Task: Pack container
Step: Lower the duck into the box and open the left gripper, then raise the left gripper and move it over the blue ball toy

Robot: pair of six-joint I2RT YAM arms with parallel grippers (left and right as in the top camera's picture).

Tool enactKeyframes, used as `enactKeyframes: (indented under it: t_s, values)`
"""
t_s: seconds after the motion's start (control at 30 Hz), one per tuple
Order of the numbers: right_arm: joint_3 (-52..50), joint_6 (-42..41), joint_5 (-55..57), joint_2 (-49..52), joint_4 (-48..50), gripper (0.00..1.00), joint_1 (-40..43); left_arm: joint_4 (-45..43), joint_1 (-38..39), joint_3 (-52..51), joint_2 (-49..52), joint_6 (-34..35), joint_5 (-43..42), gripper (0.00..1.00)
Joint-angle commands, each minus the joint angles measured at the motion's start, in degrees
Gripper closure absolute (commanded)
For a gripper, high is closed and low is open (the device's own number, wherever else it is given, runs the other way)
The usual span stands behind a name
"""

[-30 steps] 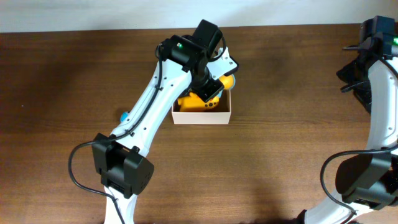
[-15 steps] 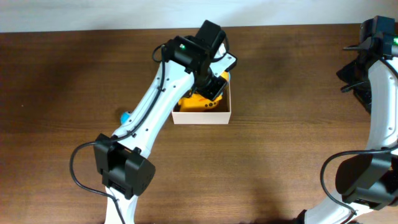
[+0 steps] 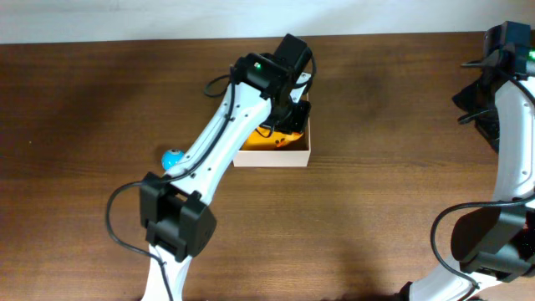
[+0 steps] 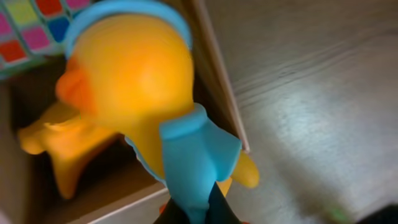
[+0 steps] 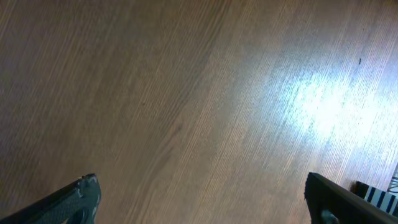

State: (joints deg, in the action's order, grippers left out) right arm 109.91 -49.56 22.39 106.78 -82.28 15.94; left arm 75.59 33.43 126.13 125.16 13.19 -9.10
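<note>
The container (image 3: 272, 157) is a shallow cream-walled box at the table's middle back. It also shows in the left wrist view (image 4: 219, 74). My left gripper (image 3: 288, 113) hangs over its right back corner. In the left wrist view the left gripper (image 4: 198, 208) is shut on the blue shirt of a yellow rubber duck (image 4: 130, 68). The duck sits low over the box's right wall, part inside. An orange toy (image 4: 62, 149) lies inside the box. My right gripper (image 5: 202, 199) is open and empty over bare wood at the far right.
A small blue ball toy (image 3: 170, 157) lies on the table left of the box, next to the left arm. A panel of coloured squares (image 4: 31, 25) shows beyond the duck. The right arm (image 3: 506, 100) stands along the right edge.
My left gripper has shifted right and toward the front over the box and carried the duck lower. The blue ball at the left is now more exposed. The right arm has not moved.
</note>
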Motion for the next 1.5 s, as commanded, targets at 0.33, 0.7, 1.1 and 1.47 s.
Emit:
enactKeyframes:
  t_s: [0.33, 0.7, 1.1, 1.47]
  values:
    - [0.0, -0.46, 0.28, -0.52, 0.0, 0.01, 0.22, 0.72, 0.57, 0.5, 4.22, 3.93, 0.57, 0.73]
    - [0.0, -0.46, 0.28, -0.55, 0.0, 0.01, 0.22, 0.48, 0.55, 0.5, 4.26, 3.93, 0.59, 0.45]
    - [0.0, -0.46, 0.28, -0.52, 0.0, 0.01, 0.22, 0.7, -2.49, 2.8, 4.24, 3.91, 0.55, 0.45]
    - [0.0, -0.46, 0.28, -0.55, 0.0, 0.01, 0.22, 19.76, -14.91, 29.16, 4.04, 2.4, 6.82, 0.46]
